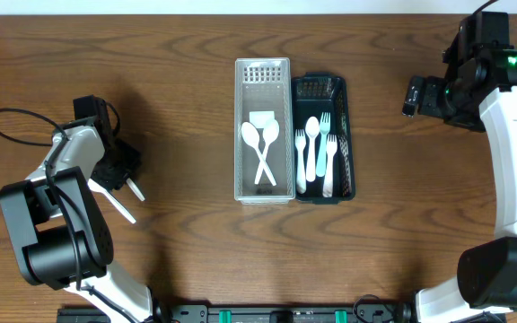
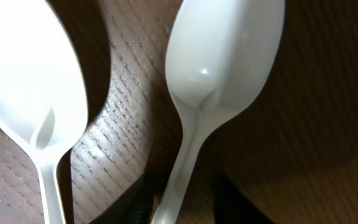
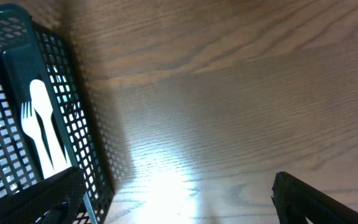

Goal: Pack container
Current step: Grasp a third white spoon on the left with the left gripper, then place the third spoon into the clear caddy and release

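My left gripper (image 1: 122, 169) is at the table's left and is open around the handle of a white spoon (image 2: 222, 56), seen between its fingers (image 2: 179, 208). A second white spoon (image 2: 30, 81) lies beside it on the wood (image 1: 115, 202). The clear basket (image 1: 240, 135) in the middle holds two crossed white spoons (image 1: 260, 144). The dark green basket (image 1: 341, 99) next to it holds white and pale blue forks and a spoon (image 1: 317, 152). My right gripper (image 1: 416, 94) is open and empty over bare wood (image 3: 173, 193), right of the dark basket (image 3: 73, 124).
A black cable (image 1: 12, 121) loops above the table by the left arm. The right arm's white link (image 1: 514, 152) runs along the table's right edge. Black mounts (image 1: 285, 314) sit at the front edge.
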`<action>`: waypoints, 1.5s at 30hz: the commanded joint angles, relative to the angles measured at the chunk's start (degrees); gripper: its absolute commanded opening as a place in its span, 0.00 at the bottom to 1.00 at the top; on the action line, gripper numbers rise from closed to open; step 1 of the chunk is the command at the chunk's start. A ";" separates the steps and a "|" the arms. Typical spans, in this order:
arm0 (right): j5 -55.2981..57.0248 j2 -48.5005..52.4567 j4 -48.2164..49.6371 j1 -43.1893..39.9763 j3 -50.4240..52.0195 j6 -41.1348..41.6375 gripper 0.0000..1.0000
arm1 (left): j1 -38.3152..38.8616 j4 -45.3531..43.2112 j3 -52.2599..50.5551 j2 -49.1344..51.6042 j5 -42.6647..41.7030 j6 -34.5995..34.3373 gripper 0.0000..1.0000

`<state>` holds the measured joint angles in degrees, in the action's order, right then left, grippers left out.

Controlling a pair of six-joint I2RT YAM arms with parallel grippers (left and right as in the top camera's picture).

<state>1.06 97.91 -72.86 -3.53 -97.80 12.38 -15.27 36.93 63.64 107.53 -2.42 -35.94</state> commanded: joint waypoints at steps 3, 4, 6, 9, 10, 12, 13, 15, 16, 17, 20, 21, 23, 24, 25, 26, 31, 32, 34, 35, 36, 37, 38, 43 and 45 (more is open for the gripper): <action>0.42 0.24 -0.17 -0.26 0.09 -0.24 0.99 | 0.13 -1.16 -1.46 4.11 -1.46 0.33 0.24; 0.42 0.24 -0.17 -0.26 0.11 -0.24 0.99 | 0.13 -1.25 -1.46 4.11 -1.49 0.33 0.23; 0.42 0.24 -0.15 -0.26 0.09 -0.24 0.99 | 0.13 -1.27 -1.40 4.11 -1.46 0.33 0.21; 0.42 0.24 -0.15 -0.26 0.09 -0.24 0.99 | 0.13 -1.16 -1.14 4.09 -1.49 0.33 0.12; 0.42 0.24 -0.15 -0.26 0.11 -0.24 0.99 | 0.13 -1.11 -1.03 4.04 -1.49 0.31 0.11; 0.42 0.24 -0.15 -0.26 0.11 -0.24 0.99 | 0.13 -0.76 -0.66 4.00 -1.49 0.31 0.09; 0.42 0.24 -0.15 -0.26 0.09 -0.24 0.99 | 0.13 -0.33 -0.31 4.00 -1.49 0.33 0.08; 0.42 0.24 -0.09 -0.26 0.09 -0.24 0.99 | 0.13 0.48 0.42 4.00 -1.49 0.35 0.06; 0.42 0.24 -0.02 -0.26 0.11 -0.22 0.99 | 0.13 0.98 0.81 3.89 -1.49 0.37 0.06; 0.42 0.24 0.02 -0.26 0.09 -0.20 0.99 | 0.13 1.81 1.40 3.69 -1.49 0.35 0.06; 0.42 0.24 0.00 -0.26 0.11 -0.22 0.99 | 0.33 4.50 2.89 2.32 -1.53 0.35 0.06; 0.42 0.24 0.00 -0.26 0.11 -0.24 0.99 | 0.61 5.81 3.65 1.33 -1.51 0.63 0.06; 0.42 0.24 0.07 -0.26 0.09 -0.24 0.99 | 1.46 8.98 5.75 -1.09 -1.68 1.95 0.06; 0.44 0.24 0.17 -0.26 0.11 -0.24 0.99 | 2.14 10.88 7.06 -2.47 -1.68 2.58 0.06; 0.42 0.24 0.26 -0.26 0.09 -0.24 0.99 | 3.17 13.05 8.66 -4.28 -1.68 3.37 0.06; 0.42 0.24 0.42 -0.26 0.09 -0.24 0.99 | 4.24 14.73 10.03 -6.01 -1.68 4.09 0.06; 0.42 0.24 0.76 -0.26 0.11 -0.26 0.99 | 14.03 19.58 15.98 -15.43 -1.64 6.82 0.06; 0.42 0.24 0.85 -0.26 0.09 -0.26 0.99 | 16.90 19.54 16.61 -17.20 -1.62 7.69 0.06; 0.42 0.24 0.87 -0.26 0.11 -0.26 0.99 | 22.34 19.34 17.03 -19.80 -1.01 8.07 0.06; 0.42 0.24 0.85 -0.26 0.09 -0.28 0.99 | 25.22 19.15 17.03 -20.70 -0.96 8.24 0.06; 0.42 0.24 0.83 -0.26 0.09 -0.28 0.99 | 27.69 18.84 17.00 -21.09 -1.01 9.01 0.06; 0.42 0.24 0.83 -0.26 0.11 -0.31 0.99 | 30.12 18.45 17.00 -21.11 -1.01 10.40 0.06; 0.42 0.24 0.83 -0.26 0.09 -0.31 0.99 | 32.81 18.12 17.00 -20.98 -0.96 12.46 0.06; 0.42 0.24 0.85 -0.26 0.09 -0.50 0.99 | 42.45 15.76 16.96 -17.31 0.24 19.12 0.06; 0.42 0.24 0.85 -0.26 0.11 -0.50 0.99 | 44.72 14.36 16.96 -15.06 0.24 20.31 0.06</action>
<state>1.06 97.91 -72.14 -3.53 -97.80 12.38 27.16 51.99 81.01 89.71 -3.44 -20.64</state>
